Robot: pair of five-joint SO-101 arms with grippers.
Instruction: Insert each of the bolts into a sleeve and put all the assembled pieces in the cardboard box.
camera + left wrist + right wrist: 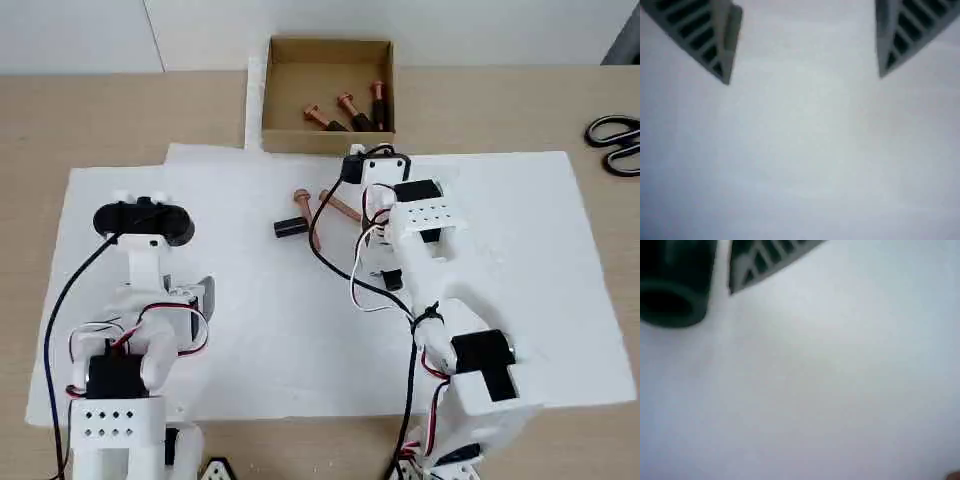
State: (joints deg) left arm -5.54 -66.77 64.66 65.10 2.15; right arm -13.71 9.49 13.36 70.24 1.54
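Brown open-topped cardboard box [328, 140] at far edge of white paper sheet [520, 300]; inside, 3 copper-coloured bolts in black sleeves [352, 112]. Just in front of box: 2 copper-coloured metal bolts [340, 206], 1 black cylindrical sleeve [290, 227] beside them. Right gripper [356, 160] over paper, well short of box, another black sleeve [672, 287] close against it; open or closed, cannot tell. Left gripper [802, 75] well away from box, spread wide over paper.
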